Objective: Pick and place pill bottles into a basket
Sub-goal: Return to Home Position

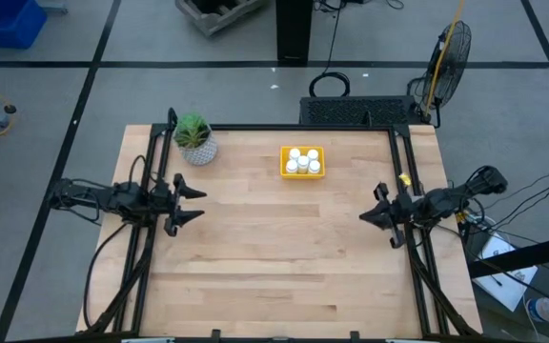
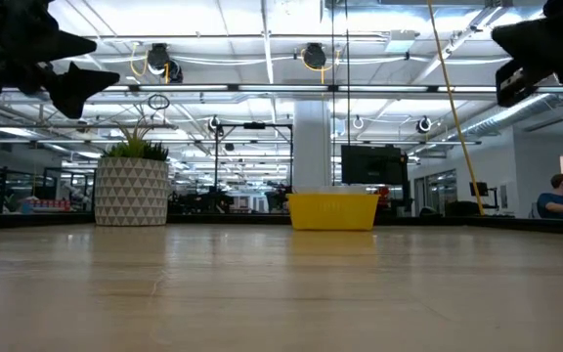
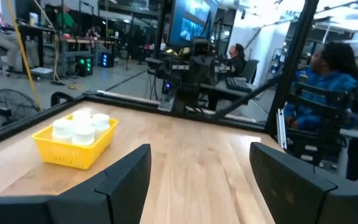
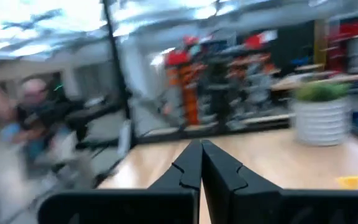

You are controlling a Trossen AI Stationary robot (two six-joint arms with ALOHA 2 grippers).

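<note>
Several white pill bottles (image 1: 303, 160) stand inside the yellow basket (image 1: 302, 173) at the far middle of the table; the left wrist view shows the bottles (image 3: 81, 126) crowded in the basket (image 3: 67, 153). My left gripper (image 1: 198, 202) hovers open at the table's left side, well away from the basket, with nothing between its fingers (image 3: 129, 177). My right gripper (image 1: 364, 215) hovers shut at the table's right side, its fingers (image 4: 201, 163) pressed together and holding nothing.
A potted green plant in a white patterned pot (image 1: 196, 141) stands at the far left of the table. Black frame rails run along the table's left (image 1: 151, 171) and right (image 1: 410, 171) sides. People sit at desks beyond the table (image 3: 328, 68).
</note>
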